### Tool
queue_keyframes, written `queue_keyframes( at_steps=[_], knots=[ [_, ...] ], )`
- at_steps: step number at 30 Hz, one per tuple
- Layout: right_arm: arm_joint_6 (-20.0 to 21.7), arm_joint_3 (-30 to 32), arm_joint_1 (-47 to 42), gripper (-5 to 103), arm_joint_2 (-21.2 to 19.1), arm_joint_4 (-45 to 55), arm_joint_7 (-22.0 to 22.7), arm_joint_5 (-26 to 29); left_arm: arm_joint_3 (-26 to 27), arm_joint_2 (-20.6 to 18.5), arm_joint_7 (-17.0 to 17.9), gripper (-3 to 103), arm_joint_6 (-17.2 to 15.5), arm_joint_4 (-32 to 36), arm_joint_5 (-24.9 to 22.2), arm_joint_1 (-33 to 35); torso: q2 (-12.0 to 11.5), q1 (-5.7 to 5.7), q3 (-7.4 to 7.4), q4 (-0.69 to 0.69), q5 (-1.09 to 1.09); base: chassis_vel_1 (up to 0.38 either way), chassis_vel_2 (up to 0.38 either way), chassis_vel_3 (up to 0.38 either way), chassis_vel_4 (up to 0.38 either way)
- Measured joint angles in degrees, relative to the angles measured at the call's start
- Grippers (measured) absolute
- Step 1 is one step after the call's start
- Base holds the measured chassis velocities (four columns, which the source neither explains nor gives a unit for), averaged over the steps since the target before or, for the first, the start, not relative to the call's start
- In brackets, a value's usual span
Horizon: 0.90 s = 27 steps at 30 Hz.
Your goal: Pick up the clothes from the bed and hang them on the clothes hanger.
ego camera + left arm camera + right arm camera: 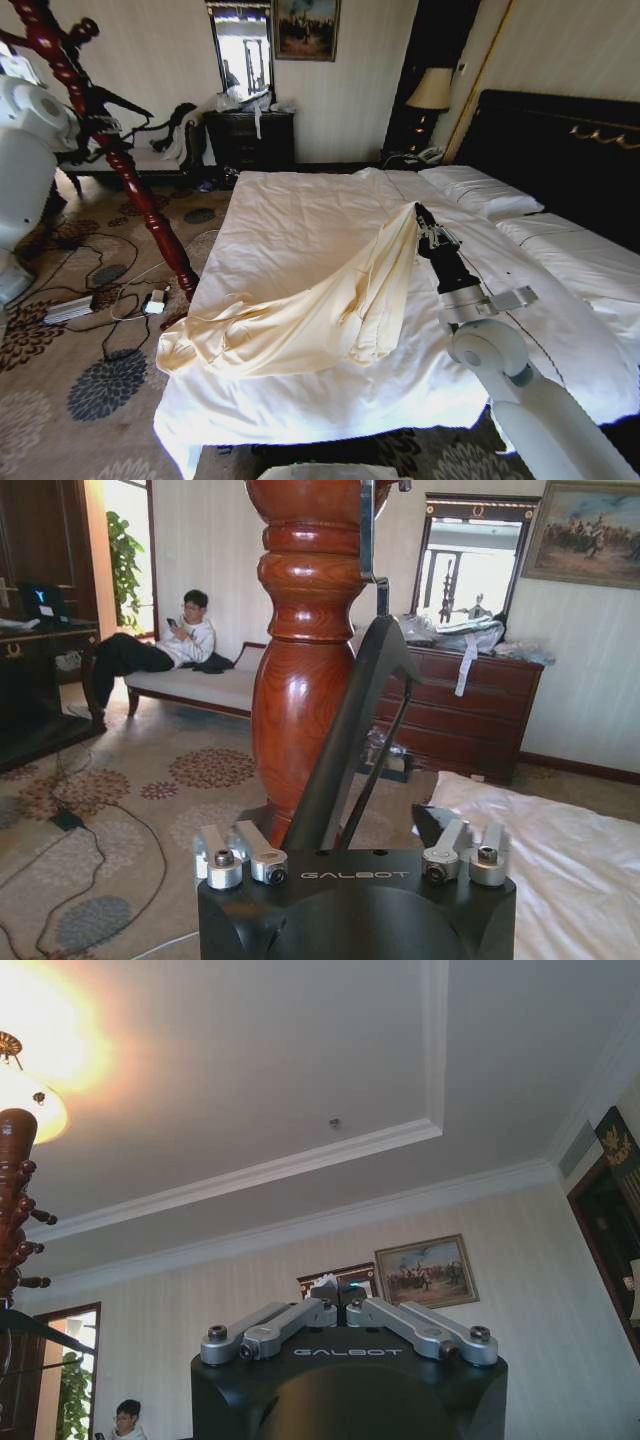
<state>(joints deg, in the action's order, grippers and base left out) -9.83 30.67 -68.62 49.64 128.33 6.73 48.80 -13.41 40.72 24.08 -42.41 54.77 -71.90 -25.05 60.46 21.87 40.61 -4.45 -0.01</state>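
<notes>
A: Right hand [424, 222]?

B: Raised over the bed [300, 215], roughly above its middle. Fingers pinched together on an upper edge of the clothes [320, 310], the pale cream top. In the right wrist view the hand [337, 1290] has its fingertips meeting, pointing up toward the ceiling.

A: How does the top hang?

B: Lifted at the gripped point; it drapes down from there toward the foot of the bed, and the lower end lies bunched on the sheet at the corner nearest the coat stand [120, 160].

A: Left hand?

B: In the left wrist view the left hand [355, 858] is beside the coat stand [305, 650], closing on the black clothes hanger [355, 730]. The hanger stands upright from the hand, with its silver hook [368, 540] against the stand's column.

A: Pillows?

B: White pillow [480, 190] at the bed's head, by the dark headboard [560, 150].
</notes>
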Motion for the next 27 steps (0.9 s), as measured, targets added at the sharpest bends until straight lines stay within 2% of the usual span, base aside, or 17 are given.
queue_keyframes(
  at_steps=[1, 4, 5, 8, 11, 13, 14, 15, 17, 24, 25, 26, 27],
  knots=[
    [0.00, 0.00, 0.02, 0, 0.03, -0.01, 0.00, -0.09, 0.11, -0.04, 0.01, 76, 0.02, 0.14, -0.26, 0.14, 0.00, 0.00, 0.00, 0.00, 0.00, 0.000, 0.000, 0.000, 0.000],
    [0.00, -0.17, 0.09, 0, 0.28, -0.25, 0.01, -0.70, 0.93, -0.06, -0.02, 60, 0.10, 0.85, -1.39, 0.84, 0.00, 0.01, 0.00, -0.01, 0.00, 0.000, 0.000, 0.000, 0.000],
    [0.00, -0.17, 0.09, 0, 0.28, -0.25, 0.01, -0.70, 0.93, -0.06, -0.02, 60, 0.10, 0.85, -1.39, 0.84, 0.00, 0.01, 0.00, -0.01, 0.00, 0.000, 0.000, 0.000, 0.000],
    [-0.01, -0.25, 0.08, 0, 0.34, -0.45, 0.11, -0.95, 1.52, -0.02, -0.09, 44, 0.14, 1.55, -2.66, 1.31, 0.00, 0.00, 0.00, -0.02, 0.00, 0.000, 0.000, 0.000, 0.000],
    [-0.01, -0.25, 0.16, 0, 0.37, -0.51, 0.17, -0.96, 1.72, 0.10, -0.30, 38, 0.15, 1.82, -2.95, 1.40, 0.00, 0.00, 0.00, -0.01, 0.00, 0.000, 0.000, 0.000, 0.000],
    [-0.01, -0.25, 0.26, 0, 0.48, -0.68, 0.22, -1.03, 1.98, 0.34, -0.99, 28, 0.36, 2.45, -3.07, 1.43, 0.00, 0.00, 0.00, -0.01, 0.00, 0.000, 0.000, 0.000, 0.000],
    [-0.01, -0.25, 0.26, 0, 0.48, -0.68, 0.22, -1.03, 1.98, 0.34, -0.99, 28, 0.36, 2.45, -3.07, 1.43, 0.00, 0.00, 0.00, -0.01, 0.00, 0.000, 0.000, 0.000, 0.000],
    [-0.01, -0.25, 0.27, 0, 0.55, -0.76, 0.24, -1.11, 2.14, 0.43, -1.22, 22, 0.67, 2.96, -3.07, 1.44, 0.00, 0.00, 0.00, -0.02, 0.00, 0.000, 0.000, 0.000, 0.000],
    [-0.01, -0.25, 0.26, 0, 0.70, -0.84, 0.29, -1.24, 2.60, 0.47, -1.34, 18, 1.44, 4.49, -3.04, 1.53, 0.00, 0.01, 0.00, -0.01, 0.00, 0.000, 0.000, 0.000, 0.000],
    [-0.01, -0.24, 0.27, 0, 0.87, -0.97, 0.53, -1.33, 5.27, -0.55, 0.65, 18, 3.52, 12.40, -2.59, 2.82, 0.00, 0.01, 0.01, -0.03, 0.00, 0.000, 0.000, 0.000, 0.000],
    [-0.01, -0.23, 0.30, 0, 0.92, -0.97, 0.58, -1.34, 6.00, -1.11, 1.70, 18, 3.55, 14.52, -2.98, 3.34, 0.00, 0.02, 0.01, -0.03, -0.01, 0.000, 0.000, 0.000, 0.000],
    [-0.01, -0.23, 0.33, 0, 0.96, -0.99, 0.63, -1.34, 7.16, -1.92, 2.65, 18, 3.67, 17.55, -3.84, 4.16, -0.01, 0.02, 0.02, 0.04, -0.08, 0.000, 0.000, 0.000, 0.000],
    [-0.02, -0.23, 0.38, 0, 1.04, -0.99, 0.66, -1.34, 8.25, -2.88, 3.18, 18, 3.65, 21.20, -5.37, 5.11, -0.01, 0.02, 0.02, 0.05, -0.02, 0.000, 0.000, 0.000, 0.000]
  ],
)
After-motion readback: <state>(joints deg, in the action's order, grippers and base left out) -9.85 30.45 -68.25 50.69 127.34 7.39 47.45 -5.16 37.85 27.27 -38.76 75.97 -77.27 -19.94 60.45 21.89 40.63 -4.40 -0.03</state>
